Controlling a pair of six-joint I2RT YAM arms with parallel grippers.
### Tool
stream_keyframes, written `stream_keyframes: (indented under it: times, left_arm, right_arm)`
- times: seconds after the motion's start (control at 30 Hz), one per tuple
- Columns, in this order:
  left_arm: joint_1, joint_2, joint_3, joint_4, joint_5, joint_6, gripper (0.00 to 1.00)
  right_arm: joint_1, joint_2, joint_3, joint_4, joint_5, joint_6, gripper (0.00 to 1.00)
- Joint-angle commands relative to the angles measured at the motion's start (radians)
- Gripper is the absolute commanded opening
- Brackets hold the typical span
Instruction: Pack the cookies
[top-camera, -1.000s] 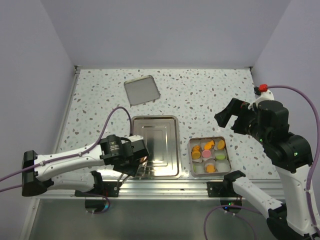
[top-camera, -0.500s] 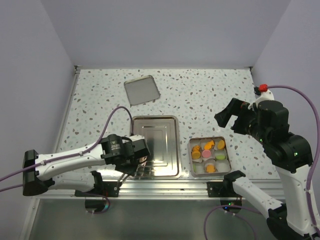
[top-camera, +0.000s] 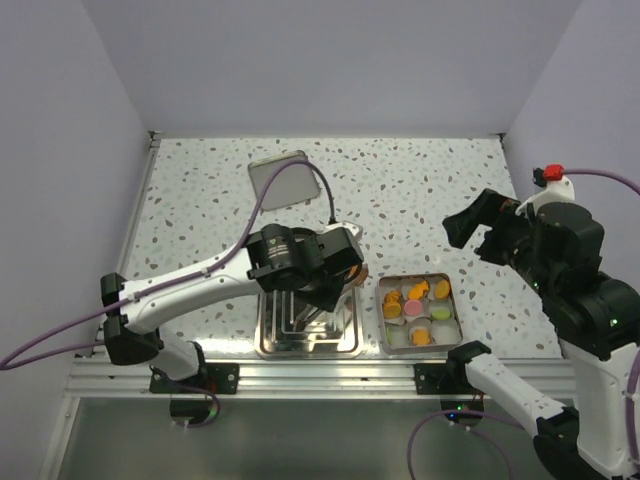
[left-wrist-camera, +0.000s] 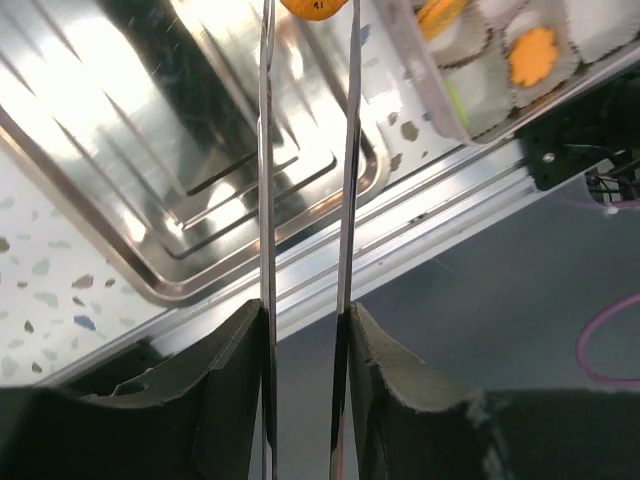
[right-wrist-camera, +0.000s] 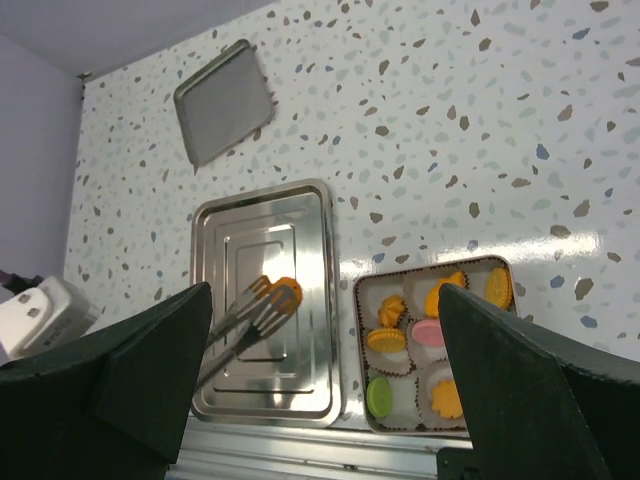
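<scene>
My left gripper (top-camera: 338, 258) (left-wrist-camera: 305, 322) is shut on metal tongs (left-wrist-camera: 308, 150), and the tongs pinch one orange cookie (left-wrist-camera: 318, 8) at their tips. The cookie hangs above the steel tray (top-camera: 300, 346), close to the left wall of the square tin (top-camera: 381, 318). The right wrist view also shows the tongs (right-wrist-camera: 235, 325) and cookie (right-wrist-camera: 287, 292) over the tray (right-wrist-camera: 215, 230). Several cookies (top-camera: 412, 305), orange, pink and green, lie in the tin's white liners (right-wrist-camera: 430, 335). My right gripper (top-camera: 478, 232) (right-wrist-camera: 325, 300) is open and empty, high above the table.
The tin's flat lid (top-camera: 283, 180) (right-wrist-camera: 222, 100) lies on the speckled table at the back. The metal rail (top-camera: 330, 372) runs along the near edge, just in front of the tray and the tin. Walls close in the left, back and right.
My left arm has swung from the tray's near left corner up and right over the tray, carrying the tongs and cookie toward the tin. My right arm has shifted slightly right.
</scene>
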Motion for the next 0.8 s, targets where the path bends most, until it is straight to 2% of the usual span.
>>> stream_keyframes:
  times: [0.0, 0.23, 0.43, 0.77]
  left_arm:
    - [-0.031, 0.097, 0.134, 0.093, 0.014, 0.109, 0.38]
    - [-0.096, 0.300, 0.332, 0.210, 0.121, 0.189, 0.37]
    - [-0.144, 0.442, 0.455, 0.251, 0.221, 0.237, 0.36]
    - [-0.173, 0.498, 0.426, 0.296, 0.244, 0.215, 0.37]
  right_arm:
    - [0.004, -0.003, 0.079, -0.009, 0.095, 0.015, 0.99]
    - [0.004, -0.028, 0.192, 0.004, 0.195, 0.012, 0.99]
    - [0.006, -0.041, 0.194, -0.013, 0.211, 0.001, 0.99]
    - [0.004, -0.048, 0.154, -0.004, 0.180, -0.002, 0.99]
